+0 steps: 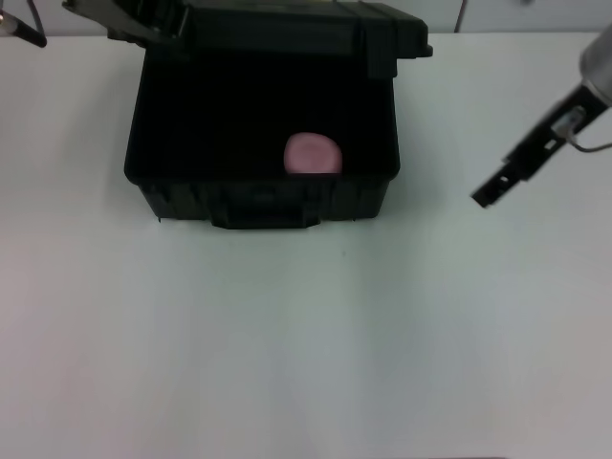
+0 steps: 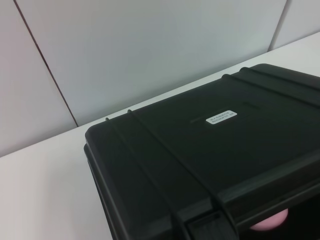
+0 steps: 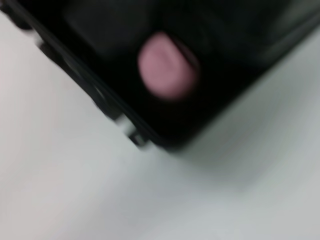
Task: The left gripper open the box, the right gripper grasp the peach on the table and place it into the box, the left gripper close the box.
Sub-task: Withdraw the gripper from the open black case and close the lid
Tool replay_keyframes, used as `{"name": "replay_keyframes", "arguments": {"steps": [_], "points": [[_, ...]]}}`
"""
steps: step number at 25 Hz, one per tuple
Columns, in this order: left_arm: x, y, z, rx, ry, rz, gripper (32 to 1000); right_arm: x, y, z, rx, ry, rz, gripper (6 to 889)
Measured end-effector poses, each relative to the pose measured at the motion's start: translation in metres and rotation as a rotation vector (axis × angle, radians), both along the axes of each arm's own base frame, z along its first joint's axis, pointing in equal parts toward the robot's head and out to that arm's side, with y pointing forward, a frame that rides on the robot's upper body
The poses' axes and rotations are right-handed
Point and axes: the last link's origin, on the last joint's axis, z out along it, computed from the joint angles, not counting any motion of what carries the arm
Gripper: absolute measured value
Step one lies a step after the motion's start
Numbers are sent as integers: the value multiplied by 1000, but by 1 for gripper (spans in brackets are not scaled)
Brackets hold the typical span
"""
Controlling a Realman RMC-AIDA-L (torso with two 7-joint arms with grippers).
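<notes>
toward the far edge of the white worktop (image 1: 306, 344) stands the box (image 1: 258, 196), its front wall with the handle facing the near edge and its ribbed lid (image 1: 306, 29) raised and held half open, slanting over the cavity. inside the dark cavity, close behind the front wall and a little toward the right side, lies the peach (image 1: 313, 154), pink and round, resting on the box floor. the right wrist view looks down on it there, blurred, with the box rim running past it.

off the box's right side, well apart from it, the right gripper (image 1: 490, 189) hangs over bare worktop near the right edge, slanting down from its arm; nothing is between its fingers, and whether they are spread or pressed together i cannot tell.

farther back, at the far left corner, only a dark tip of the left gripper (image 1: 24, 32) shows, beside the raised lid; its fingers cannot be made out. the left wrist view shows the lid's outer face with a small white label (image 2: 221, 118), and a sliver of the peach below the lid's edge.
</notes>
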Motion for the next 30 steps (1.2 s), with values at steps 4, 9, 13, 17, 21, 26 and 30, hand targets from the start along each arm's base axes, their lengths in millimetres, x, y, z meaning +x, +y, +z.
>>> {"name": "replay_keyframes", "arguments": {"steps": [4, 9, 13, 17, 21, 26, 30], "points": [[0, 0, 0, -1, 2, -1, 399, 8, -6, -7, -21, -112, -7, 879], [0, 0, -1, -3, 3, -1, 400, 14, -10, -12, -28, -177, -18, 879], [0, 0, -1, -4, 4, -1, 400, 10, -10, -13, -22, -165, -11, 879], [-2, 0, -1, -4, 3, 3, 401, 8, -8, -11, -8, -159, -2, 879], [-2, 0, -1, -5, 4, 3, 401, 8, -8, -10, -4, -155, -4, 880], [-3, -1, -1, -8, 6, 7, 401, 8, -7, -9, 4, -147, -9, 880], [-3, -1, -1, -10, 10, 7, 402, 8, -6, -9, 6, -147, -7, 880]]}}
